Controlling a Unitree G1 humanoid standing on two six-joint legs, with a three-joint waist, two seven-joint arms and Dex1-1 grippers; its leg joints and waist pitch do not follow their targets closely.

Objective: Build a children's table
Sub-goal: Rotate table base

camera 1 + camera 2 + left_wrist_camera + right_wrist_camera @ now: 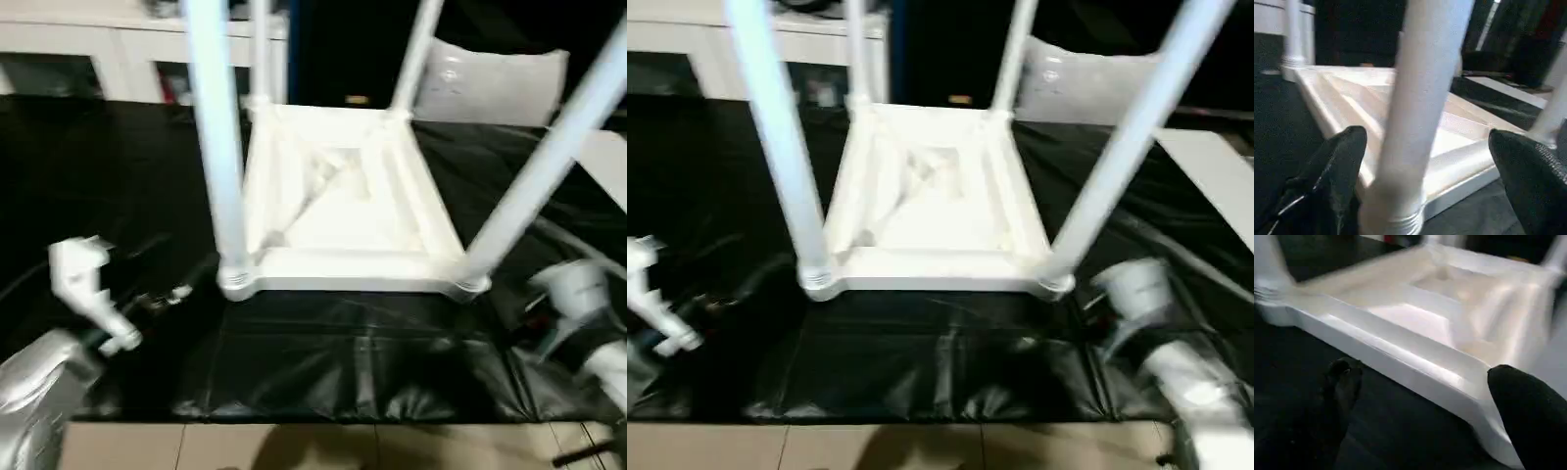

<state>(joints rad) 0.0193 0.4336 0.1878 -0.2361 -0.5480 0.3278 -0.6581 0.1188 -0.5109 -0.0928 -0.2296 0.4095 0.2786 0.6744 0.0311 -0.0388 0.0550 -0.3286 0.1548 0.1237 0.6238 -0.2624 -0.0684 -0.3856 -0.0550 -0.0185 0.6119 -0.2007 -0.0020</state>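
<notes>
Left wrist view has the left gripper (1425,171) spread wide just short of 1 near leg (1420,112) of the upturned table (343,201) on black sheeting (323,352), right gripper (1425,396) spread beside its rim.

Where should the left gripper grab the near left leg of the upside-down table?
Low on the near left leg, just above its corner socket, coming in from the robot's left. It stands upright, and the open left gripper is approaching it.
</notes>
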